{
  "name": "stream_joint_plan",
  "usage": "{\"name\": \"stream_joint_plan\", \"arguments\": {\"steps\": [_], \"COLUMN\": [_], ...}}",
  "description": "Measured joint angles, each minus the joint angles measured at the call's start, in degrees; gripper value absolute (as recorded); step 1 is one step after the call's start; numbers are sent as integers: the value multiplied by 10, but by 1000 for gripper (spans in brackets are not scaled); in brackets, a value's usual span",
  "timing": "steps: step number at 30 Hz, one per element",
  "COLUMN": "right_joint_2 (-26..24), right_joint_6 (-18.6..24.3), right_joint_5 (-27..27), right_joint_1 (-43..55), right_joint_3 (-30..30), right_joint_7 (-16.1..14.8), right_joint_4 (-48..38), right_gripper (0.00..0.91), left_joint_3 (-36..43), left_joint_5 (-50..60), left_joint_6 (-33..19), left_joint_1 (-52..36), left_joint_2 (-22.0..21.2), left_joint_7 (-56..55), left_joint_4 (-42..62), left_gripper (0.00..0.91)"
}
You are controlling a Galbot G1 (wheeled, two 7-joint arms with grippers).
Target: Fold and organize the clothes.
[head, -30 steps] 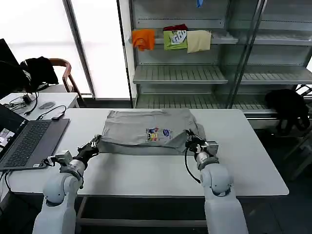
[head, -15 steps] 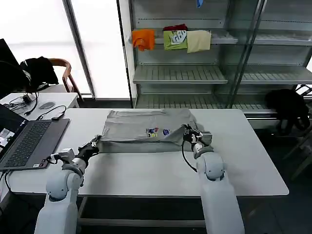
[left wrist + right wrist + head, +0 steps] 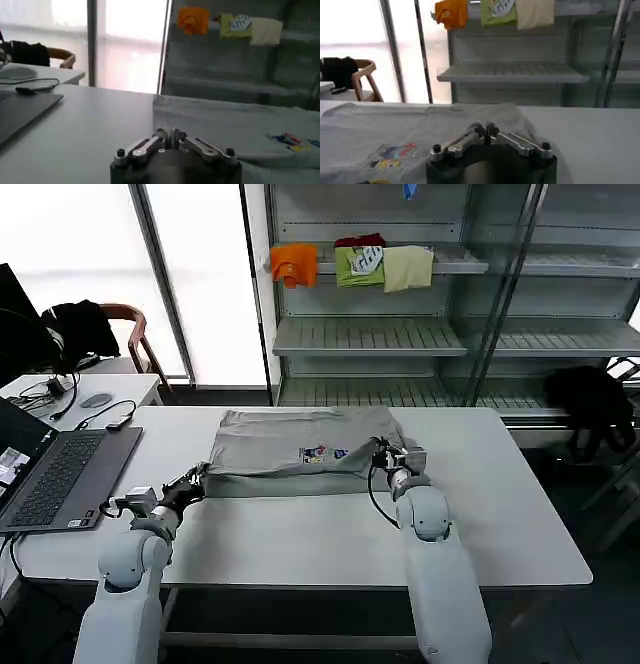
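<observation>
**Head view: both grippers pinch the near hem of the grey shirt**

Head view shows the light grey soft short-sleeved shirt with a small multicoloured chest print (image 3: pixel 300 452) lying flat on the white rectangular table (image 3: pixel 500 524), toward the far edge and roughly midway between the side edges. The cloth looks light and limp, so it should drape and crease wherever it is lifted. The near corners of the hem are the sensible places to hold it.

The left gripper (image 3: pixel 196 479) is at the near left corner of the shirt, forearm low over the table. Its fingers are drawn together on the fabric edge. The right gripper (image 3: pixel 385 452) sits at the near right corner, reaching further toward the far edge, fingers likewise pressed together with cloth between them.
</observation>
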Motion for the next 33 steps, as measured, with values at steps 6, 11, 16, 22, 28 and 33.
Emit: {"name": "stream_joint_plan", "arguments": {"steps": [6,11,16,22,28,33], "right_joint_2": [-1,-11,-22,-37,-57,-70], "right_joint_6": [4,2,-7,-22,-30,-34], "right_joint_5": [8,21,36,41,38,33], "right_joint_1": [18,28,26,-2,-55,-98], "right_joint_3": [6,11,12,11,15,20], "right_joint_7": [8,17,18,10,2,-4], "right_joint_4": [-6,-5,8,47,99,128], "right_gripper": [907,907,907,907,907,907], "left_joint_3": [0,0,0,0,5,10], "left_joint_5": [2,3,5,15,46,70], "left_joint_6": [-1,-1,-1,8,26,35], "left_joint_1": [0,6,15,23,34,35], "left_joint_2": [2,3,4,3,7,7], "left_joint_7": [2,2,2,1,4,7], "left_joint_4": [-7,-18,-27,-35,-42,-44], "left_gripper": [907,907,907,907,907,907]}}
